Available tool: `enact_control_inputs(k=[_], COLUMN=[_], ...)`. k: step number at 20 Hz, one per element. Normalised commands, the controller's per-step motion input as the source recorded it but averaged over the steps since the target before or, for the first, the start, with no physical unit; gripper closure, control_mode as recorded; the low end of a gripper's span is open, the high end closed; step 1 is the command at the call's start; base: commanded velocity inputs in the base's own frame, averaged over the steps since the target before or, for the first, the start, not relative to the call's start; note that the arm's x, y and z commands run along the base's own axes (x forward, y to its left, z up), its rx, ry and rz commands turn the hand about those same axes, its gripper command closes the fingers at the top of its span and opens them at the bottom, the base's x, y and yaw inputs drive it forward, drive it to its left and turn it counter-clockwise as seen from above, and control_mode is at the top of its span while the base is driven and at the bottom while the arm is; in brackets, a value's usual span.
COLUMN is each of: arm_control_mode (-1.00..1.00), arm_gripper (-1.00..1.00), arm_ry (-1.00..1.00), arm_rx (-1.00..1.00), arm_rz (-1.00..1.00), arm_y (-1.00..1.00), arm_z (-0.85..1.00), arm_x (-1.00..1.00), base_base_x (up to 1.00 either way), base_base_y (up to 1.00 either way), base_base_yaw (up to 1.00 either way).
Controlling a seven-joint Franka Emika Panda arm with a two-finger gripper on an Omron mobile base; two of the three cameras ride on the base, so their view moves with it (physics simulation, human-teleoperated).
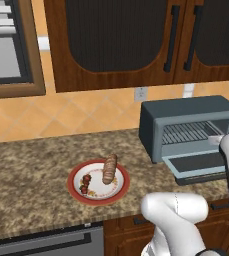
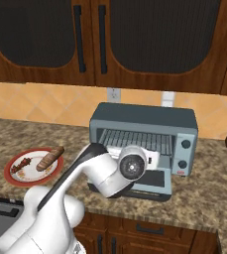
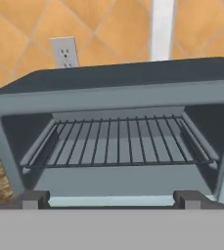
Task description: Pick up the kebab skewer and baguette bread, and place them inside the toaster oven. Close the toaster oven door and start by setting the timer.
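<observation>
Baguette bread [image 1: 109, 169] right of kebab skewer [image 1: 86, 183] on plate [image 1: 120, 188], toaster oven [image 1: 186, 129] further right

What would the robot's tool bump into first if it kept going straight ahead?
Probably the wire rack inside the open toaster oven, or the back wall behind it. The tool is open and holds nothing; depth is hard to judge.

We are looking at a home kitchen — rendered, not filmed. A speckled granite counter [image 1: 31, 165] runs under dark wood wall cabinets [image 1: 116, 40] with long black handles, and an orange tiled backsplash [image 2: 45, 101] carries a white wall outlet [image 3: 64, 51]. On the counter we see a blue-grey toaster oven [image 2: 144, 119], its door [image 1: 196, 165] dropped open over a wire rack [image 3: 118, 141] — and a red-rimmed plate [image 1: 75, 175] of food. Wooden drawers [image 2: 149, 230] sit below the counter edge.
</observation>
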Motion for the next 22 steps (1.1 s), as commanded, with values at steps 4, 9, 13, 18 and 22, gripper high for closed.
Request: enact_control_inputs(k=[4,9,13,18,22], arm_control_mode=[-1.00,-1.00,-1.00,-1.00,-1.00], arm_gripper=[-1.00,-1.00,-1.00,-1.00,-1.00], arm_ry=[-0.15,-0.07,-0.02,0.00,0.00], arm_rx=[0.00,0.00,0.00,0.00,0.00], arm_rz=[0.00,0.00,0.00,0.00,0.00], arm_y=[0.00,0.00,-0.01,0.00,0.00], arm_z=[-0.29,-0.24,-0.12,-0.01,0.00], arm_x=[0.21,0.42,0.36,0.27,0.36], base_base_x=[0.00,0.00,0.00,0.00,0.00], base_base_y=[0.00,0.00,0.00,0.00,0.00], base_base_yaw=[0.00,0.00,0.00,0.00,0.00])
